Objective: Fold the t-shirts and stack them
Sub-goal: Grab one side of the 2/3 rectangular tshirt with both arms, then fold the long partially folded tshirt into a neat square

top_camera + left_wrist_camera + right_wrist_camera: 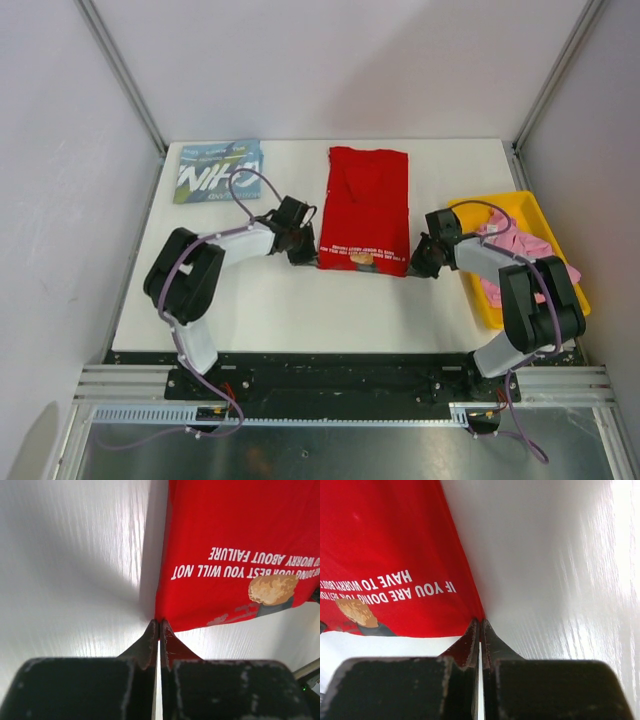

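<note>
While both sets of jaws are pinched tight on the red t-shirt [366, 205], left jaws on one near corner, right jaws on the other, it lies ahead of them with white counter [300, 300] behind. Wrist views catch upside-down lettering [240, 562] and a cartoon head [272, 589], cut off at frame edge; only the overhead shows the blue t-shirt [218, 170] beyond the left jaws and the pink t-shirt [520, 245] in a yellow tray [515, 205] beside the right

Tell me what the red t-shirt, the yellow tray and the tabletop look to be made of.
Red t-shirt: soft matte cloth, likely cotton knit; it drapes and creases.
Yellow tray: seemingly rigid plastic; smooth, uniform colour, raised rim.
Tabletop: white laminate or painted board, probably; faint grain, soft sheen.
</note>
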